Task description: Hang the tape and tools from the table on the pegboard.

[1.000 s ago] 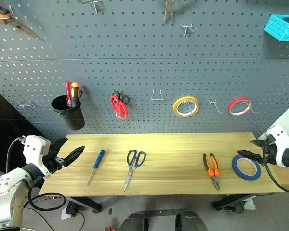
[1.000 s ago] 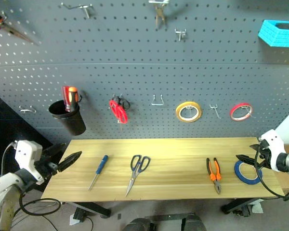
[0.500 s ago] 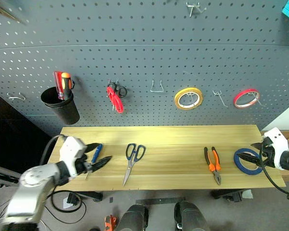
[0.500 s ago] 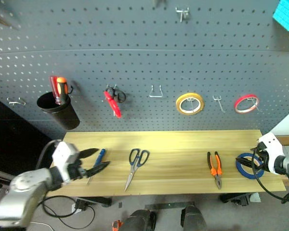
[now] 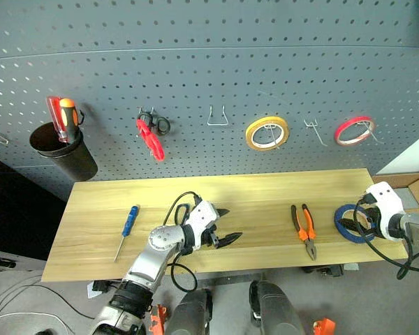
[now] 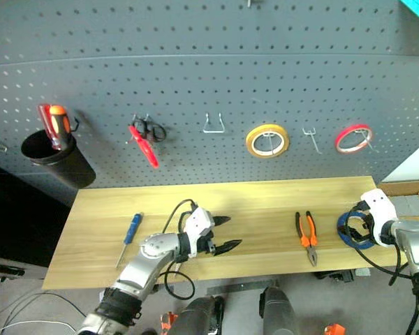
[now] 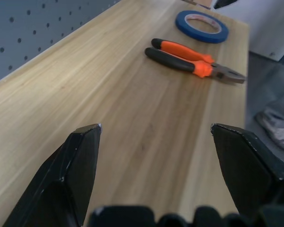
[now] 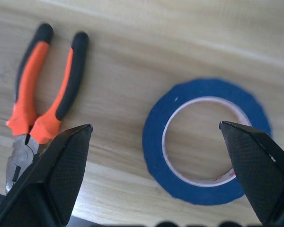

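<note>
Dark grey pegboard [image 5: 195,63] fills the wall ahead of me, and below it runs the light wooden table [image 5: 265,192] with visible grain. On the pegboard hang a black cup [image 5: 63,155] holding red and orange-handled screwdrivers [image 5: 61,117] at about 10 o'clock, red-handled scissors [image 5: 149,136] beside it, a bare metal hook [image 5: 218,117] near 12 o'clock, a yellow ring [image 5: 267,132] just past that, and a red ring [image 5: 355,130] toward 2 o'clock.

On the table, the blue-handled screwdriver [image 5: 127,229] lies at the 9 o'clock end, well apart from everything else. My left gripper [image 5: 223,225] hovers low over the middle of the table, its two black fingers [image 7: 75,175] spread wide with nothing between them but bare wood. My left arm covers the spot where the blue-handled scissors lie; a bit of their handle [image 5: 181,209] peeks out beside my wrist, and I cannot tell whether anything touches them. The orange-and-black pliers [image 5: 304,230] lie flat toward 3 o'clock, handles pointing at the pegboard and steel nose toward the table's near edge.

The blue tape [image 5: 349,223] lies flat on the table at the 3 o'clock end, just beside the pliers and apart from them. My right gripper [image 8: 156,137] hangs right over it, released and spread wide, one finger on the pliers side of the ring and the other over its far side. In my right wrist view the tape is still flat on the wood and not grasped.
</note>
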Tool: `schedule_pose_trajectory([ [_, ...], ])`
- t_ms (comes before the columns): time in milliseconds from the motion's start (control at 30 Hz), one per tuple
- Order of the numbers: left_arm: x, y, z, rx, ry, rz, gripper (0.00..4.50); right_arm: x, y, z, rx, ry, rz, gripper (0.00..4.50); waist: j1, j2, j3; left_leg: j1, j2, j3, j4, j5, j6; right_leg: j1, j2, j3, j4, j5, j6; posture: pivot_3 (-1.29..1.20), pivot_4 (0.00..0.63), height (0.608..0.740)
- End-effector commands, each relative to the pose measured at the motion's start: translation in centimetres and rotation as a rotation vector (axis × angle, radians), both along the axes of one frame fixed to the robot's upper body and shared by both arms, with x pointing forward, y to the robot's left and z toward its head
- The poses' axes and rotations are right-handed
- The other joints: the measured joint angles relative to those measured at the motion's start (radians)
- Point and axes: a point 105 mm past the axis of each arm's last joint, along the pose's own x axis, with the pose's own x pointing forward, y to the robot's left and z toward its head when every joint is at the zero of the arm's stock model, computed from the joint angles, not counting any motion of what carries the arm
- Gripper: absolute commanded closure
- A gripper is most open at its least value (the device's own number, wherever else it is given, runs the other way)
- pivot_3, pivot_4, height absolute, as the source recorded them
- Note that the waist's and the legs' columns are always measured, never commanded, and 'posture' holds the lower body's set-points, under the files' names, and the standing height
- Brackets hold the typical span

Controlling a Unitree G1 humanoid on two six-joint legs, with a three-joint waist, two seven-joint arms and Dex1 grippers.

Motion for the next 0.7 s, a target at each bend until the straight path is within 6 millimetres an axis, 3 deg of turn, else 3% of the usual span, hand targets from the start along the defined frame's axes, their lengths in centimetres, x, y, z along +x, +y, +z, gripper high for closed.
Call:
schedule_pose_trajectory([
  [33,-0.9,-2.8,1.0,-0.022,-0.053,-0.101,0.55,0.8,0.6,-0.4,0.029,-0.006,-0.031,0.00,-0.001,0.000,0.007,-0.001,0.000,0.000,0.001,0.000,0.000,-0.001,0.000,0.000,0.001,0.000,0.000,-0.15,0.340,0.740],
  [267,-2.5,-4.2,2.4,-0.051,-0.077,-0.159,0.55,1.3,1.2,-2.2,0.049,-0.002,-0.069,0.00,0.001,0.000,0.033,-0.006,0.000,0.000,0.005,0.002,-0.003,-0.003,0.000,0.000,0.000,0.001,0.001,-0.12,0.369,0.740],
  [500,-3.5,-3.5,5.3,-0.075,-0.110,-0.189,0.55,1.3,1.0,-2.3,0.056,-0.018,-0.111,0.00,0.002,0.001,0.053,-0.006,0.000,0.000,0.006,0.000,-0.001,-0.003,0.000,0.000,0.001,0.001,0.001,-0.10,0.387,0.740],
  [700,-4.3,-3.5,5.6,-0.045,-0.106,-0.229,0.55,1.3,0.9,-3.3,0.064,0.006,-0.162,0.00,0.002,0.000,0.063,-0.006,0.000,0.000,0.005,0.000,-0.001,-0.003,0.000,0.000,0.001,0.001,0.001,-0.09,0.393,0.740],
])
